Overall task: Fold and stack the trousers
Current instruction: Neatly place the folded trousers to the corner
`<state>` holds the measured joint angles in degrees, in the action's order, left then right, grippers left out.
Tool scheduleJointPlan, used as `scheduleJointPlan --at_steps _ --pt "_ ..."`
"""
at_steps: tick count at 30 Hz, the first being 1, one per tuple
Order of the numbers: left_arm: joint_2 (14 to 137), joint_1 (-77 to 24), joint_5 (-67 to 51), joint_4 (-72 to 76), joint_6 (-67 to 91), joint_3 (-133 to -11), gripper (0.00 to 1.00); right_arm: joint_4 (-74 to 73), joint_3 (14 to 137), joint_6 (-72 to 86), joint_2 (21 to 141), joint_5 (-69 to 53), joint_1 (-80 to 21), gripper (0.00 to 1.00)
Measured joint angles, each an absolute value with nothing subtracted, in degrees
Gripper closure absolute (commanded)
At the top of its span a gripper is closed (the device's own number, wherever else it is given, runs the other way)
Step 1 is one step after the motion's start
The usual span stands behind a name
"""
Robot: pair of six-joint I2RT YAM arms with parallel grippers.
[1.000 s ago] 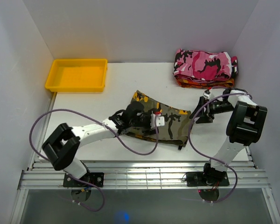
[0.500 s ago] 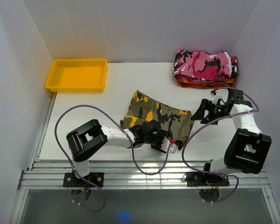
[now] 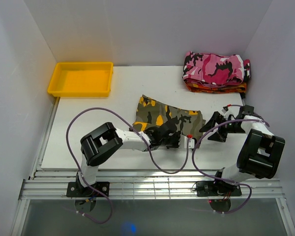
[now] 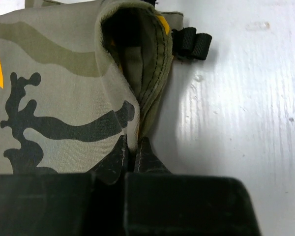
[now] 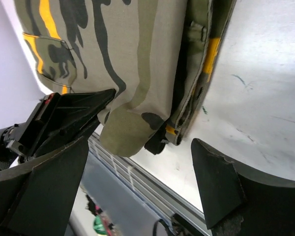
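matt woven camouflage cloth trousers, smooth faintly scuffed white table, smooth yellow plastic tray

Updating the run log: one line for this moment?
step: grasp for fold | left gripper: shut on trousers, near-right corner | right gripper: open, by right edge, not gripping | pink camouflage garment: folded, back right

- Trousers: camouflage cloth in olive, grey-brown and black with yellow-orange patches.
- Folded into a flat, slightly skewed rectangle.
- Lying mid-table, towards the near edge; the layers gape open at the near right corner.
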<state>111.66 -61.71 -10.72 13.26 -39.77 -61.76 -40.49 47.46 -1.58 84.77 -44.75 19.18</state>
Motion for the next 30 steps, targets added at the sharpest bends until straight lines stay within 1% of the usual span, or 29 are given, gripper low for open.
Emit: scheduleJointPlan --at_steps 6,12,19,23,30 --pt "111.5 -59.5 -12.7 13.6 -30.7 -63.1 1.0 -36.7 44.8 3.3 85.0 -49.8 19.5 0.1" --pt "110.6 -58.2 -14.3 14.2 -25.4 -63.0 1.0 -32.1 41.6 8.0 85.6 -52.7 19.5 0.1" --pt "110.5 -57.3 -15.6 14.7 -22.3 -62.8 1.0 -26.7 34.4 16.5 85.6 -52.5 19.5 0.1" --pt "110.0 -57.1 -16.2 15.4 -21.5 -62.0 1.0 -18.9 31.5 23.4 85.6 -52.6 19.5 0.1" --pt "109.6 -57.0 -17.2 15.7 -20.9 -61.3 1.0 1.2 24.4 38.7 84.9 -54.0 18.2 0.1"
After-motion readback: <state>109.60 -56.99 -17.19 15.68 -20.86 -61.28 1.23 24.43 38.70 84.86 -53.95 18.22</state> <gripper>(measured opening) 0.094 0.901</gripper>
